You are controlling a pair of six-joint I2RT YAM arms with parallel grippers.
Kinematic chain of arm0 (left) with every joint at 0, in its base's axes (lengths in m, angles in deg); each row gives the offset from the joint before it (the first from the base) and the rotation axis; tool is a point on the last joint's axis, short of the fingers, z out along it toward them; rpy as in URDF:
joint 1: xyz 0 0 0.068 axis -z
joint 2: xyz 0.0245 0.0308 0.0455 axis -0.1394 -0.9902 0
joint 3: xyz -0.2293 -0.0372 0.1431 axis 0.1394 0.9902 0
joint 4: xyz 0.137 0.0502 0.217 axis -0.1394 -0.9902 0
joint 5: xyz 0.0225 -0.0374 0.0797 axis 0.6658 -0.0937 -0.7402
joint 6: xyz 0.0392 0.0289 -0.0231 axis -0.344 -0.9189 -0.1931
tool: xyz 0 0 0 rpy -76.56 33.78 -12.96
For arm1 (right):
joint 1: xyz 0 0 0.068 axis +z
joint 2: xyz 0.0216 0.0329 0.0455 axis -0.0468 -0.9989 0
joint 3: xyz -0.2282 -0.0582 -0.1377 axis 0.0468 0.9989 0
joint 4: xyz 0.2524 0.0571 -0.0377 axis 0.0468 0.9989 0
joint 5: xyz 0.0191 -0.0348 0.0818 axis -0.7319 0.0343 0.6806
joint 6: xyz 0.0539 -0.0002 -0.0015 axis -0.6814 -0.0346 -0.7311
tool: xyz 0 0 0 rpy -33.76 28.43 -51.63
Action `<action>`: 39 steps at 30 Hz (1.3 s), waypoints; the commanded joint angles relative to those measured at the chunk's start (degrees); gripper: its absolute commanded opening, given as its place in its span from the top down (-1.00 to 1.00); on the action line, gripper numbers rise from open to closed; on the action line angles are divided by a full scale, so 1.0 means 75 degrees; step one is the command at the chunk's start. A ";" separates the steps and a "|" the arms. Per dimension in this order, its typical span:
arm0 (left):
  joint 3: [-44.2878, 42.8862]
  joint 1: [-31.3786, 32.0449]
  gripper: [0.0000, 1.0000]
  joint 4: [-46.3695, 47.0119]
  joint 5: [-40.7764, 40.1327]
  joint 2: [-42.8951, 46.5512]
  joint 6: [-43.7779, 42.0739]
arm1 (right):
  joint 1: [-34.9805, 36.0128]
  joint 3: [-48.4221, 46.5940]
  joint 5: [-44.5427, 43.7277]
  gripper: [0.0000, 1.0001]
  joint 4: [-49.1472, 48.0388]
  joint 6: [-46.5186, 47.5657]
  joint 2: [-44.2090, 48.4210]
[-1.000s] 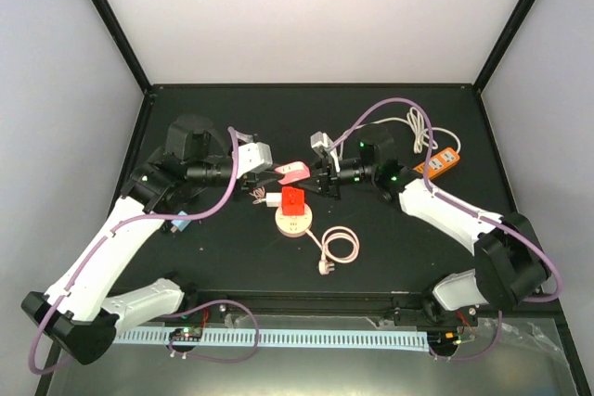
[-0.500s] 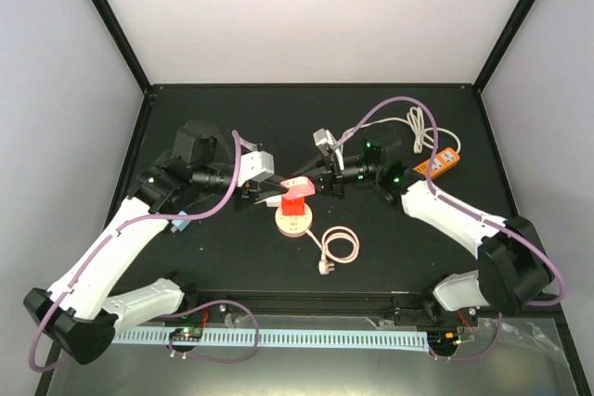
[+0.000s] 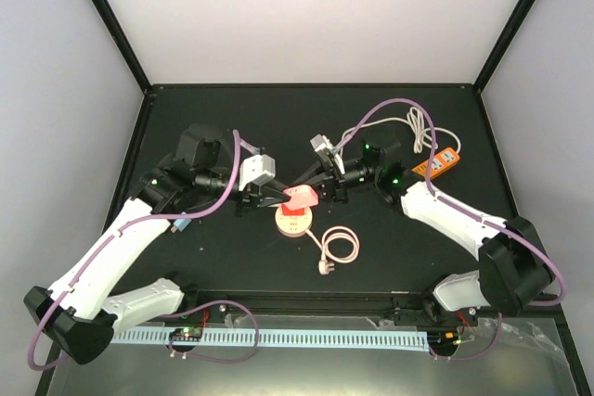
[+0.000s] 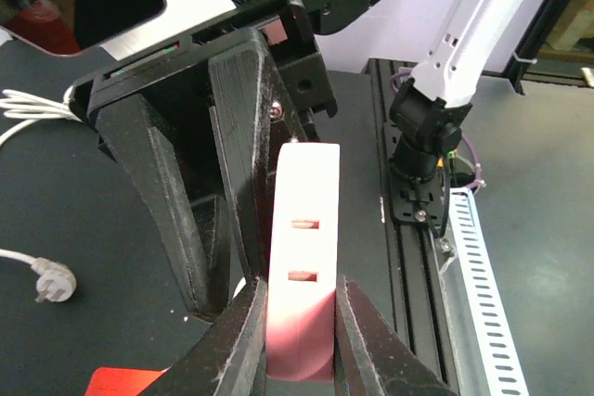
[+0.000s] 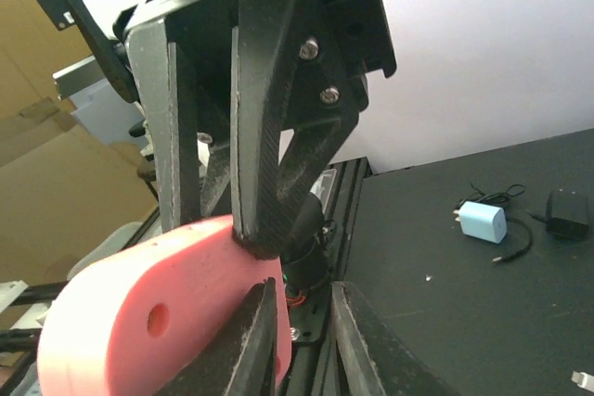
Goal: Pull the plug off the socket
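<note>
A pink block (image 3: 300, 197) with two slots in its face (image 4: 303, 248) hangs over a round power socket (image 3: 295, 227). A red block (image 3: 292, 213) on that socket shows as a sliver (image 4: 121, 382). My left gripper (image 3: 284, 196) is shut on the pink block's near end (image 4: 300, 322). My right gripper (image 3: 316, 189) meets it from the right. Its fingers (image 4: 243, 183) stand a little apart beside the block, with nothing between them (image 5: 304, 331). The pink block (image 5: 139, 322) lies left of them. A loose white plug (image 3: 326, 267) with coiled cable lies on the table (image 4: 51, 285).
An orange power strip (image 3: 438, 162) with a bundled white cable (image 3: 419, 127) lies at the back right. A light blue charger (image 3: 181, 224) lies under the left arm (image 5: 481, 222), with a black adapter (image 5: 566, 210) beside it.
Both grippers have come toward the near side with the pink block. It now covers most of the red block on the round socket.
</note>
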 commanded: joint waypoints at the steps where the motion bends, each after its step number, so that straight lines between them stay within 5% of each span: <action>1: 0.0184 -0.0140 0.97 0.0402 -0.0939 -0.0200 -0.0084 | 0.0370 -0.0240 0.1121 0.56 -0.0327 -0.0606 0.0508; 11: -0.0635 -0.0150 0.97 -0.0780 -0.0165 0.0022 -0.0600 | 0.0043 -0.1041 0.0120 0.39 0.2064 0.0982 -0.0040; 28: -0.0675 -0.0437 0.97 -0.0304 -0.0309 -0.0062 -0.0303 | 0.0343 -0.0667 0.0905 0.45 0.2249 0.1462 0.0211; 39: -0.0258 -0.0435 0.97 -0.0713 0.0502 -0.0260 -0.0639 | 0.0397 -0.0940 0.0885 0.44 0.1509 0.0868 0.0375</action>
